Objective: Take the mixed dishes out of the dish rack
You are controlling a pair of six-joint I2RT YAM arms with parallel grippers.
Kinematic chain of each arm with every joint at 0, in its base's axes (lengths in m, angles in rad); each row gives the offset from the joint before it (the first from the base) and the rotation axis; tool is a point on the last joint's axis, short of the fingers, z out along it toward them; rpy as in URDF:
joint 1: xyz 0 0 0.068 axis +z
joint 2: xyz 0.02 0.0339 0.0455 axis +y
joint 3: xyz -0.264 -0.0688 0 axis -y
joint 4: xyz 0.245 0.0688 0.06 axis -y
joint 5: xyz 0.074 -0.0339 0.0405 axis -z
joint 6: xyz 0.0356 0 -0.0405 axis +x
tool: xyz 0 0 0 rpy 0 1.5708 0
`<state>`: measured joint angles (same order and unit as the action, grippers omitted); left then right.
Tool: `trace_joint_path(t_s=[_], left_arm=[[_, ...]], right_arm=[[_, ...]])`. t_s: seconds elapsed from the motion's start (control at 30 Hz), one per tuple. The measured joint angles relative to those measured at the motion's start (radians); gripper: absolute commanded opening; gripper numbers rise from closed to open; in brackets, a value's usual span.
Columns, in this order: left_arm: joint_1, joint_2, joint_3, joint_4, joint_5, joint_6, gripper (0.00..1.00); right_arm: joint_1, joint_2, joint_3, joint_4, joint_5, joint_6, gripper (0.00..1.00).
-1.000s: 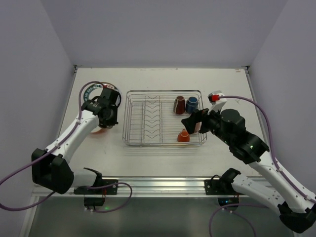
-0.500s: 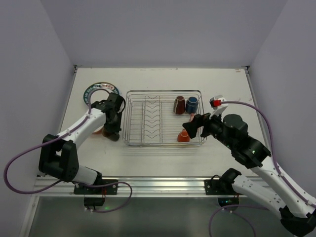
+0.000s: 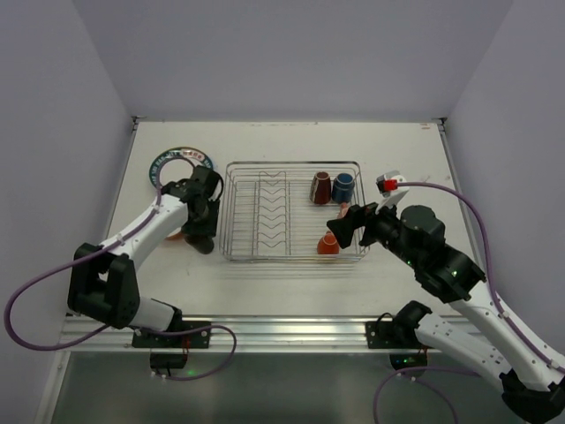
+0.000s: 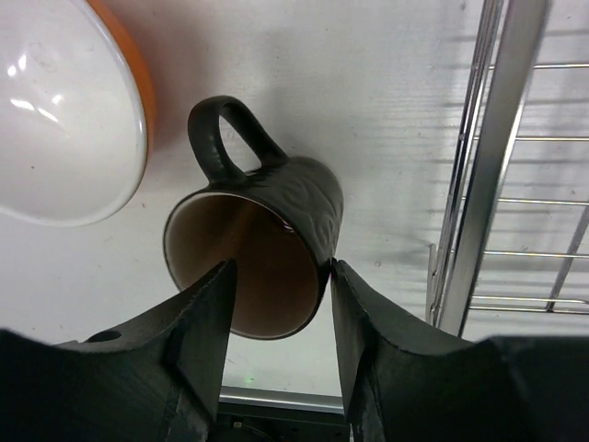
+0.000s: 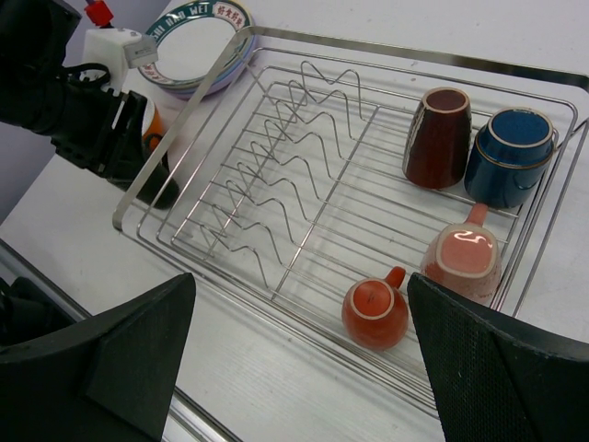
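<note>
The black mug [image 4: 276, 221] stands on the table just left of the dish rack [image 3: 291, 163], beside the orange bowl [image 4: 64, 110]. My left gripper [image 4: 281, 267] is open over it. One finger hangs over the mug's mouth and the other is at its outer wall. Maroon [image 5: 437, 138], blue [image 5: 511, 157], pink [image 5: 465, 261] and orange [image 5: 375, 313] mugs lie in the rack's right end. My right gripper [image 5: 299, 304] hangs wide open above the rack's right end near the pink mug, with nothing between its fingers.
A stack of plates [image 3: 177, 163] lies on the table at the back left, beyond the bowl. The rack's zigzag dividers [image 5: 276, 157] hold nothing. The rack's left wall [image 4: 479, 184] runs close to the black mug.
My left arm came down a little beside the rack's left side. Its jaws have opened off the black mug's wall. The right gripper barely shifted.
</note>
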<state>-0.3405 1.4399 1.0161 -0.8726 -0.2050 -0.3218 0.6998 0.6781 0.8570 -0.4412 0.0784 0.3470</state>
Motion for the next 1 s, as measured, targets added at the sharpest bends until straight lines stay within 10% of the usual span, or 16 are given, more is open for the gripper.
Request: trace_joint_path(t_s=[0.37,0.5,0.8,1.0], left_arm=[[-0.002,-0.176,0.018,-0.013,-0.012,0.0,0.65],[-0.021,-0.207,0.05,-0.035,-0.019,0.003,1.0],[-0.293,-0.233,0.292,0.034,-0.016,-0.037,1.0],[-0.497,0.022,0.47,0.127,-0.051,-0.079,1.0]], right_arm=[[0.0,0.0,0.0,0.001,0.0,0.0,0.99],[0.0,0.0,0.0,0.0,0.004,0.0,0.99],[-0.001,-0.051,-0.034,0.008,0.206,0.035,0.99],[-0.028,-0.089,-0.055,-0.002,0.413,0.093,0.99]])
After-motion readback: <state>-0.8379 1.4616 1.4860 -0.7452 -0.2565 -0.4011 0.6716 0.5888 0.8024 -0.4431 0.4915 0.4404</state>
